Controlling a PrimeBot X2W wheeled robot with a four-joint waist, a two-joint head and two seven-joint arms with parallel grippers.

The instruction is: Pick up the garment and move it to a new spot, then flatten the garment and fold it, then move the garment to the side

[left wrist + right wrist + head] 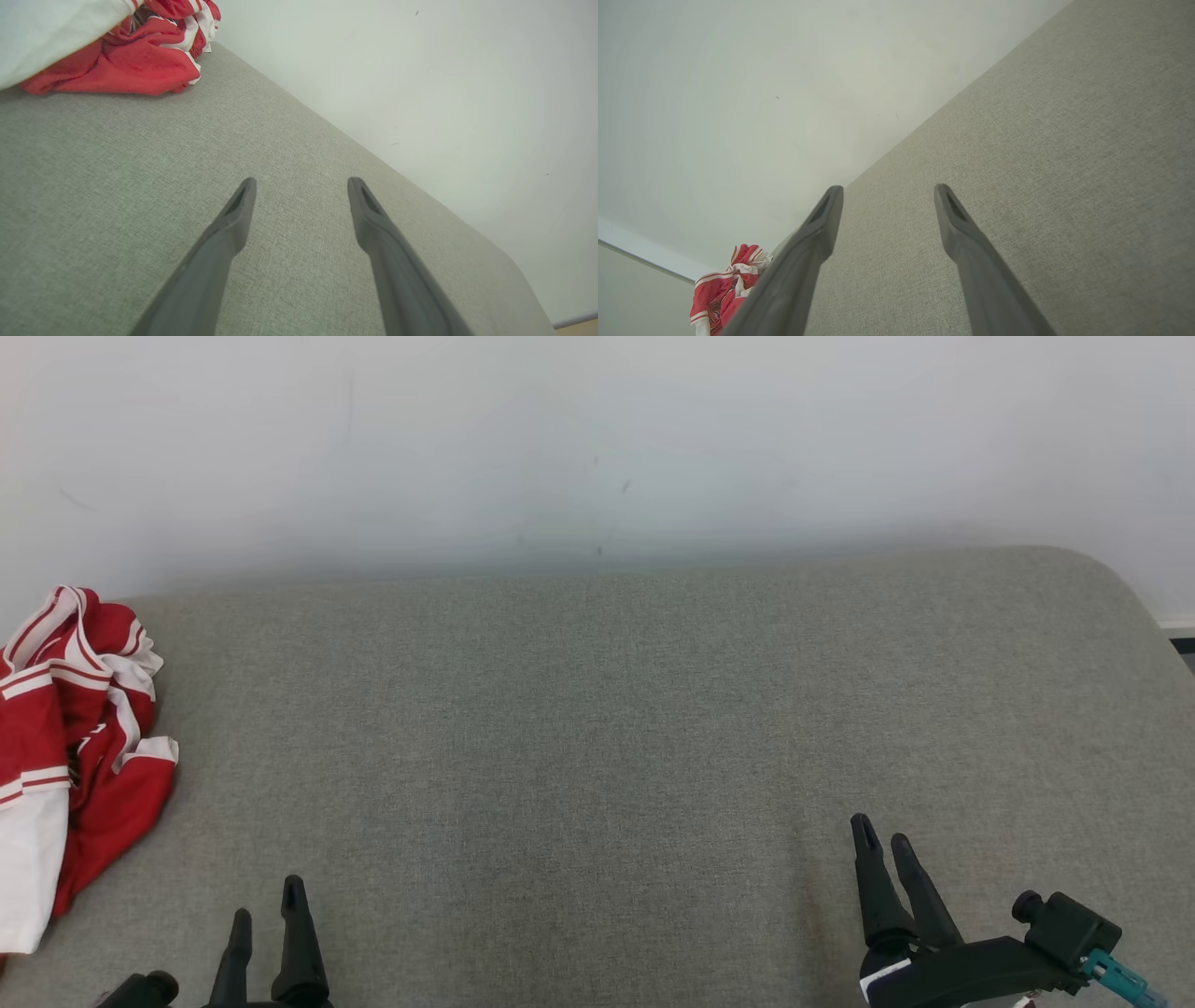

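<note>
Looking down from the head camera, we have a broad grey woven-fabric surface [597,728] running edge to edge across the frame, its corner at the upper right rounded off. Behind it a plain off-white wall [597,439] rises across the top of the frame, marked by a few small dark specks near the middle. The cloth is smooth and flat, with only a faint darker shading towards the bottom centre.

Over at the left edge of the frame lies the crumpled red-and-white striped garment [70,747], bunched in a heap on the grey cloth, its top end close to the wall line and a white panel trailing towards the lower left corner.

At the bottom left, the left gripper [268,899] has its two dark fingers spread apart with nothing between them. The left wrist view confirms it: bare grey weave between the fingers, the garment up in the upper left corner, well apart.

At the lower right, the right gripper [881,831] is also spread and holding nothing. In its wrist view a pale skirting band [640,247] meets a beige floor [635,298] at the lower left.
</note>
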